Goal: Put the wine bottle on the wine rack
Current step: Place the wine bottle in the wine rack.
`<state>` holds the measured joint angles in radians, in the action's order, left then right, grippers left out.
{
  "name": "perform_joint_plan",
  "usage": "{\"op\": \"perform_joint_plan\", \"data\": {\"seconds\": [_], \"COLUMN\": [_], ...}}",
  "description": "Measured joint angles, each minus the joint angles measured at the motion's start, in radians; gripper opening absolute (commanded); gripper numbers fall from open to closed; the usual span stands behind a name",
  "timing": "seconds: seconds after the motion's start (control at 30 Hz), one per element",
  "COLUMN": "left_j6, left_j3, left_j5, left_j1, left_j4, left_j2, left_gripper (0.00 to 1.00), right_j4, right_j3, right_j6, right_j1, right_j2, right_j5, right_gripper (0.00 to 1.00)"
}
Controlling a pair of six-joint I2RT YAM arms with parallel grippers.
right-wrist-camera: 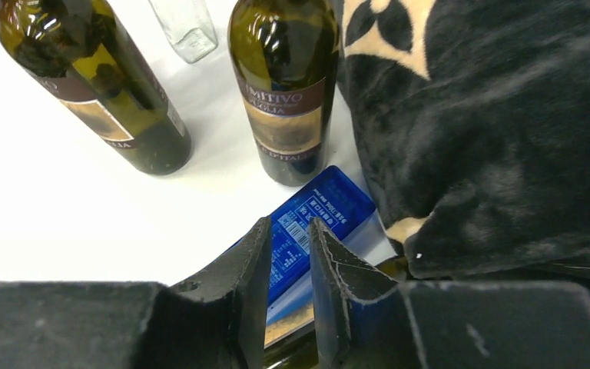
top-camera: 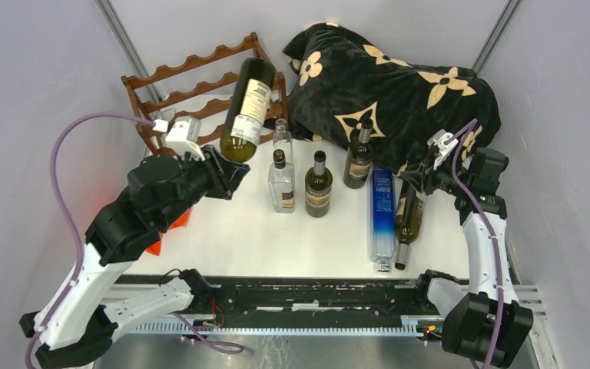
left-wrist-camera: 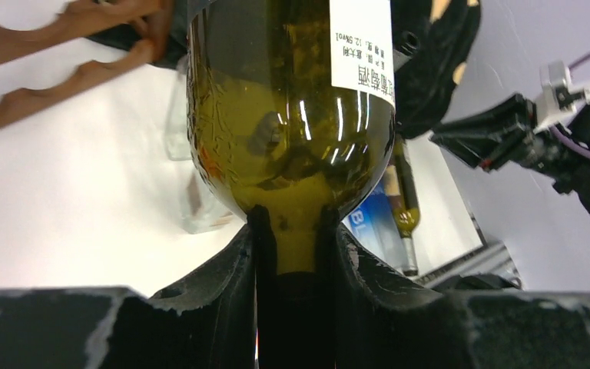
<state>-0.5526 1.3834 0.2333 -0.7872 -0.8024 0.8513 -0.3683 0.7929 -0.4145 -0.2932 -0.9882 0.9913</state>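
the left fingers (left-wrist-camera: 223,284) grasp the neck of the see-through green wine bottle (top-camera: 247,108), held tilted base-up in the air just before the wine rack (top-camera: 192,65) at the counter's (top-camera: 223,231) back left, while the right fingers (right-wrist-camera: 250,261) sit partly open, gripping nothing, over a blue bottle (top-camera: 382,211) lying flat.
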Motion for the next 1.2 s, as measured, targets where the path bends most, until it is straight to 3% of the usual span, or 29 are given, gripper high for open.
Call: {"op": "perform_joint_plan", "data": {"seconds": [0.3, 0.63, 0.93, 1.2], "left_j6": [0.003, -0.042, -0.131, -0.135], "left_j3": [-0.221, -0.528, -0.689, -0.704], "left_j5": [0.231, 0.284, 0.378, 0.433], "left_j1": [0.0, 0.0, 0.0, 0.05], "left_j4": [-0.045, -0.121, -0.032, 0.093], "left_j2": [-0.076, -0.169, -0.108, -0.003], "left_gripper": [0.02, 0.02, 0.02, 0.02], "right_j4": [0.141, 0.18, 0.18, 0.18], "right_j3": [-0.155, -0.179, -0.18, -0.182], "right_j6": [0.023, 0.006, -0.01, -0.01], "right_j1": [0.0, 0.0, 0.0, 0.0], "right_j2": [0.032, 0.04, 0.04, 0.04], "right_j5": [0.047, 0.047, 0.047, 0.048], "right_gripper": [0.37, 0.38, 0.39, 0.4]}}
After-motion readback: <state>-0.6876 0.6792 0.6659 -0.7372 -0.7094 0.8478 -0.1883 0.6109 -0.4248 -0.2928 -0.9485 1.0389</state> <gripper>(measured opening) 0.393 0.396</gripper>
